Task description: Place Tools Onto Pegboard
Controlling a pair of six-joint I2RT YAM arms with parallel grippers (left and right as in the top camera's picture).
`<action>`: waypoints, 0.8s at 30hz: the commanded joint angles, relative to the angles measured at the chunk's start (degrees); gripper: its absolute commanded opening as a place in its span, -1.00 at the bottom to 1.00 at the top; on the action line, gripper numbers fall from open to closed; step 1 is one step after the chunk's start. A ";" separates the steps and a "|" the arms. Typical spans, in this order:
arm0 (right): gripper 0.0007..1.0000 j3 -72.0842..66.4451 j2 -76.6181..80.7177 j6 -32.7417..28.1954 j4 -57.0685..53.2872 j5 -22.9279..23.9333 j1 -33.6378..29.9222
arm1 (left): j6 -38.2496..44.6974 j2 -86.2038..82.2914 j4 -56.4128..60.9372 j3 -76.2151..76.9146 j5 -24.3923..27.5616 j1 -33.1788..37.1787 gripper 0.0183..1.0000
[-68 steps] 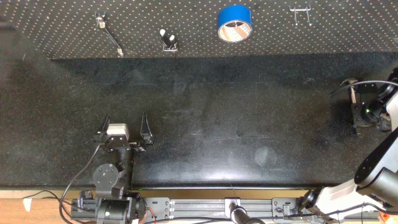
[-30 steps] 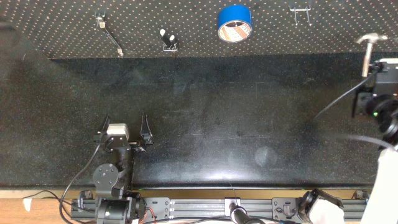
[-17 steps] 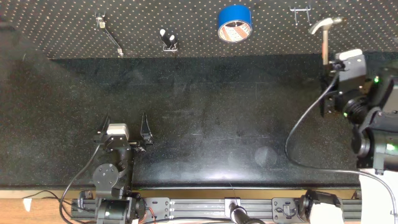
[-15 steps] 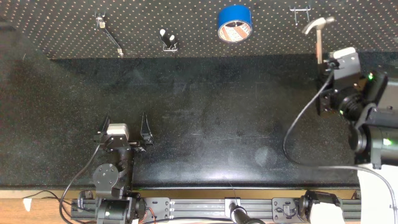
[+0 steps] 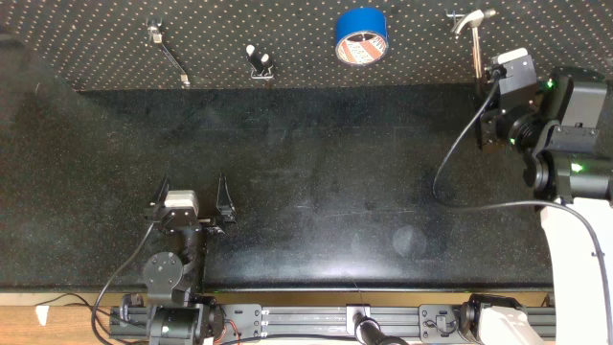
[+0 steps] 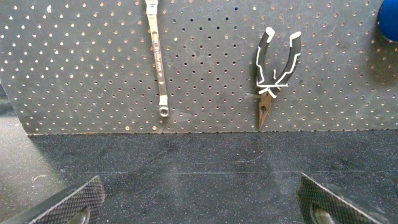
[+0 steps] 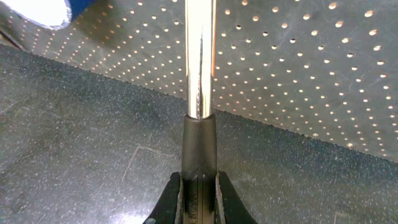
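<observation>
Chrome shaft and black grip mark the hammer, head at the pegboard's right end, right gripper clamped on its grip; left gripper fingers spread wide above the table.

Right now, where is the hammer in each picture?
Top view: hammer at upper right, head over the pegboard, handle in the right end effector.
Left wrist view: not in it.
Right wrist view: its shiny shaft runs up the middle from the end effector.
Shared landmark: the dotted pegboard.
</observation>
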 commanded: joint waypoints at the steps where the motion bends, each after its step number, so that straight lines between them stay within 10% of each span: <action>1: -0.85 0.09 2.01 0.87 1.60 -0.33 0.24 | 0.96 -0.42 -0.46 -0.09 0.59 -0.24 0.99; 24: -0.85 0.09 9.90 0.87 5.64 -0.35 0.24 | 0.96 -0.42 -0.46 -0.09 0.59 -0.24 0.99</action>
